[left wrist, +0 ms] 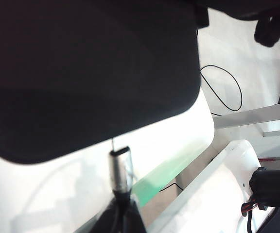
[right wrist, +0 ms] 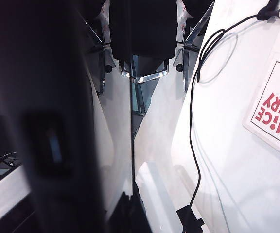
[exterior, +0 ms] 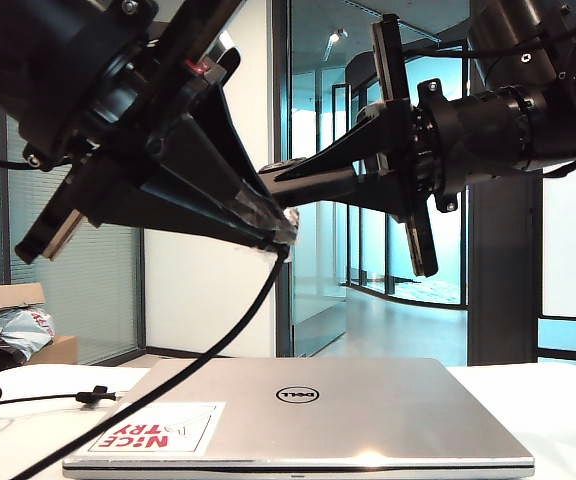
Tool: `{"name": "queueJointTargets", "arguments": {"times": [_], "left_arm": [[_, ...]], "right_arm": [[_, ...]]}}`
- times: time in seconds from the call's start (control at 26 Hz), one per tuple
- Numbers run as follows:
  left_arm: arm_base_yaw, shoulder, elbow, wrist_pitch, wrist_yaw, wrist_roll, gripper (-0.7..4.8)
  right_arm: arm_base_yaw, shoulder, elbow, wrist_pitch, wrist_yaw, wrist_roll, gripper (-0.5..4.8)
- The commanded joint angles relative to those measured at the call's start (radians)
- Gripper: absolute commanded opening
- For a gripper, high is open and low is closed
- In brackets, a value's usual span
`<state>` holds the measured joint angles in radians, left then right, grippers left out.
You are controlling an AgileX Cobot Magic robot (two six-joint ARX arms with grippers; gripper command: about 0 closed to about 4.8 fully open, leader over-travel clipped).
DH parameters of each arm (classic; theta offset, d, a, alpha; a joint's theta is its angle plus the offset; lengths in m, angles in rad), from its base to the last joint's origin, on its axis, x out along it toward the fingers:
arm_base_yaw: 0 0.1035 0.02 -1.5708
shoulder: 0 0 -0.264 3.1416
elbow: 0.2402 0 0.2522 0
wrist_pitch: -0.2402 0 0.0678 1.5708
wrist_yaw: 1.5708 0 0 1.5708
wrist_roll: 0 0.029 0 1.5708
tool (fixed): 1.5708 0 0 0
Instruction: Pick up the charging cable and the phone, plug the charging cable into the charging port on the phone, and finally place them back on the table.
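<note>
Plug and port nearly meet: above the laptop (exterior: 308,420), our left gripper (exterior: 283,232) pinches the charging cable (left wrist: 120,170), its tip aimed just short of the phone (left wrist: 81,73), clamped by our right gripper (exterior: 278,180).

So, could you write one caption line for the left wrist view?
Left gripper holds the charging cable, its silver plug tip nearly touching the phone, above the table.
</note>
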<state>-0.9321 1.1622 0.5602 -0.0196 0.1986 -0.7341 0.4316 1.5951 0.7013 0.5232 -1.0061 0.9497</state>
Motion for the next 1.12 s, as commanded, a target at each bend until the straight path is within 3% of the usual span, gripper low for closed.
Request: {"name": "queueJointTargets", "arguments": {"times": [0.04, 0.73, 1.12], "left_arm": [[0.000, -0.002, 0.000, 0.006, 0.000, 0.000, -0.06], [0.000, -0.002, 0.000, 0.007, 0.001, 0.000, -0.06], [0.001, -0.002, 0.000, 0.020, 0.001, -0.041, -0.06]], "right_arm": [[0.002, -0.007, 0.007, 0.034, 0.004, -0.013, -0.06], [0.002, -0.007, 0.007, -0.017, -0.013, -0.060, -0.06], [0.005, -0.007, 0.007, -0.017, 0.001, -0.067, -0.06]]}}
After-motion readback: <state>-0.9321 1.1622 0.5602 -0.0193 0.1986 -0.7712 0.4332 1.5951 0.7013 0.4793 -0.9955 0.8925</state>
